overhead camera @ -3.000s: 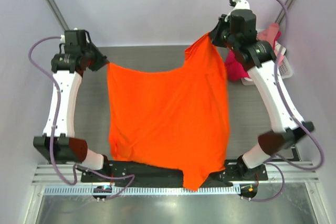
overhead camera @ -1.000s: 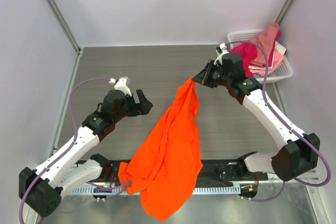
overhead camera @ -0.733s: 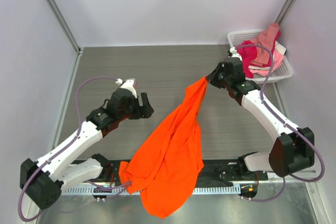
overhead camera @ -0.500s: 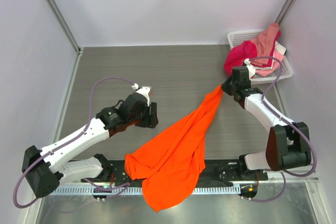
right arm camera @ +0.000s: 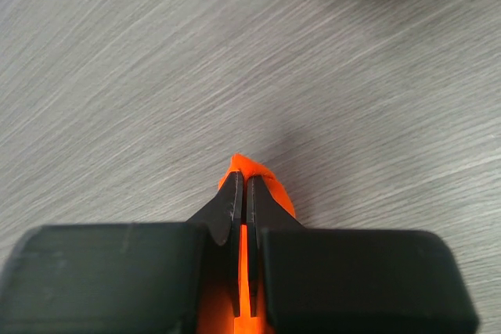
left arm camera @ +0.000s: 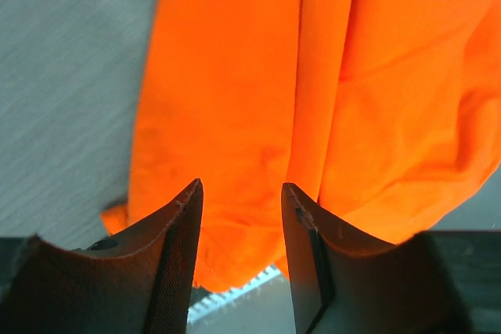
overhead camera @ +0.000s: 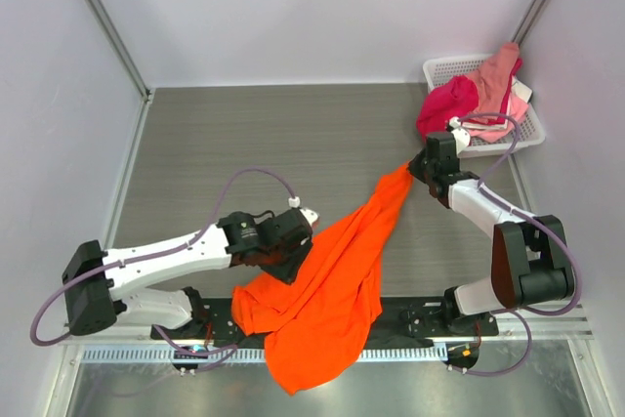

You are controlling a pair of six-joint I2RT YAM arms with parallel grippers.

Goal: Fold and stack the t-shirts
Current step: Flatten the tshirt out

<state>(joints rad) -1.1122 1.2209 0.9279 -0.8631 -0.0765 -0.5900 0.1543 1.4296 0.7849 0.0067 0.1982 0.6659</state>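
The right fingers (right arm camera: 241, 197) are clenched on a corner of the orange shirt (overhead camera: 332, 280), low over the table (overhead camera: 244, 134) just in front of the basket (overhead camera: 532, 129). From there the shirt trails away from the basket, bunched, and spills over the table's near edge. The left fingers (overhead camera: 291, 259) are parted over that bunched end, gripping nothing. A magenta shirt (overhead camera: 447, 104) and a pink shirt (overhead camera: 496, 70) are heaped in the basket.

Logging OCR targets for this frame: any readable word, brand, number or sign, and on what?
No readable text in any view.
The orange shirt shows no print or tag.
The basket and the pink shirts in it carry no lettering.
The left arm and right arm show no legible label.
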